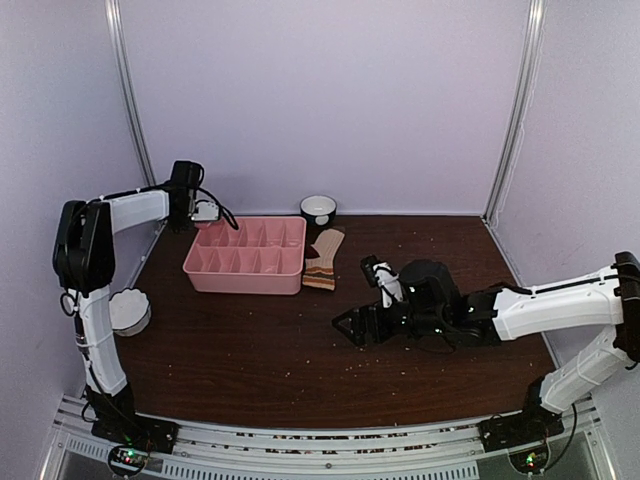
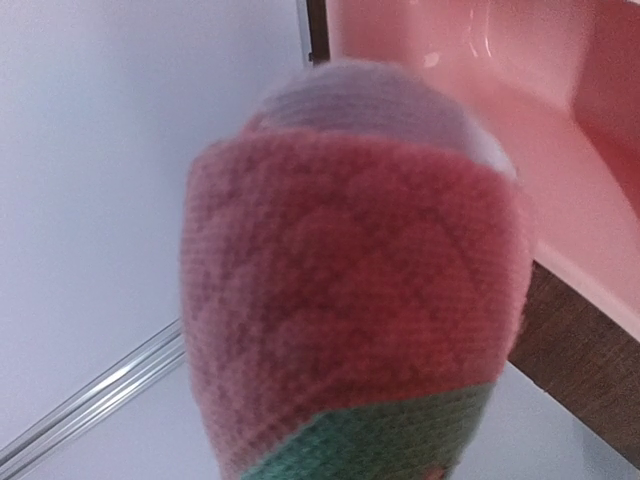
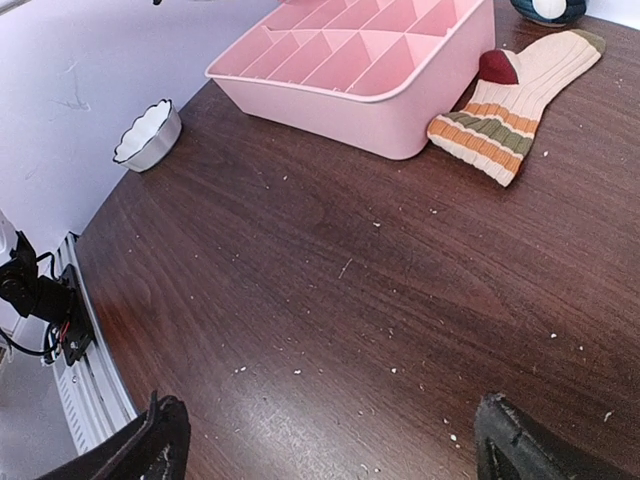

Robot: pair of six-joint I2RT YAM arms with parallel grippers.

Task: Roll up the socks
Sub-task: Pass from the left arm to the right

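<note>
Pink sock [image 2: 350, 300], rolled, pinched in left fingers [image 1: 205, 212], held above far-left corner of pink tray [image 3: 350, 110]. Tan sock [image 3: 510, 100] flat on desk [image 3: 300, 280], just beside tray's right wall. Right fingers [image 3: 535, 440] spread wide, well nearer.

Even, soft light casts faint shadows beside the pink tray [image 1: 245, 282], while the pink sock [image 2: 350, 300] near it is blurred in the left wrist view.

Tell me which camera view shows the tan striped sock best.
Right wrist view: the tan striped sock lies flat by the pink tray, stripes clear. Top view shows it small; left wrist view misses it.
</note>
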